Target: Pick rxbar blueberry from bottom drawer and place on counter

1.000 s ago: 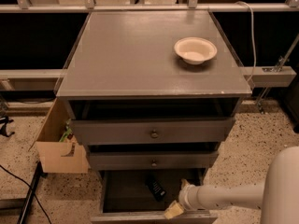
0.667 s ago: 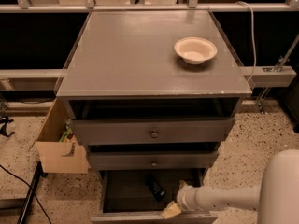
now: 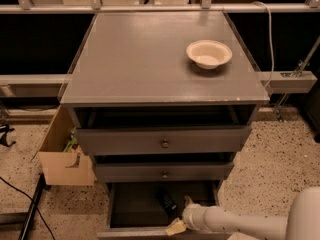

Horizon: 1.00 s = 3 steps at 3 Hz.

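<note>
Gripper [image 3: 179,219] is hovering at the front right of the open, deep dark grey wooden bottom drawer [image 3: 135,206], its grip unreadable, while the flat navy-black rxbar blueberry [image 3: 167,203] is lying mid-drawer, just behind-left of it, roughly front-to-back.

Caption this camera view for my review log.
Pincer reaches into the open bottom drawer beside the rxbar blueberry; bowl sits on counter.

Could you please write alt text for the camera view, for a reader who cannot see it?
A white robot arm reaches from the picture's lower right, its end effector at the front of the open bottom drawer, beside the dark rxbar blueberry lying inside. Above, a pale bowl sits on the grey counter.
</note>
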Motion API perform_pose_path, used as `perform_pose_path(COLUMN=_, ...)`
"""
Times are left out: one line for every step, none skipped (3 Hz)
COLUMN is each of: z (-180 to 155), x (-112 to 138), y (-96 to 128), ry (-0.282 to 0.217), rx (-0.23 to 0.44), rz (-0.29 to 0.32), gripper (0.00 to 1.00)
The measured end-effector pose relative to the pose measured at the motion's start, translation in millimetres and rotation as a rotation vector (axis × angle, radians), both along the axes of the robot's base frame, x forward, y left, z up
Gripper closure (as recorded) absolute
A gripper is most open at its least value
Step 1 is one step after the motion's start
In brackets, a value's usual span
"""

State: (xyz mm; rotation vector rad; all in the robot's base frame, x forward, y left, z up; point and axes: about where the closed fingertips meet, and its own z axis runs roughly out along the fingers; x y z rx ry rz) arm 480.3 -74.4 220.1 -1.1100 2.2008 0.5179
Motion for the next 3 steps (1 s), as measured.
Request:
perform_pose_path(z=-1.4, x=0.1, y=2.0, ry=0.000, rx=0.008, rz=-0.004, gripper=0.00)
perform_pose_path(z=-4.2, x=1.8, y=-2.7, ry=-0.019, rx=0.024, rz=-0.029, gripper=0.00)
perform_pose_path(z=-6.9, x=7.5, y=1.3, ry=-0.059, rx=0.060, rz=-0.044, gripper=0.00)
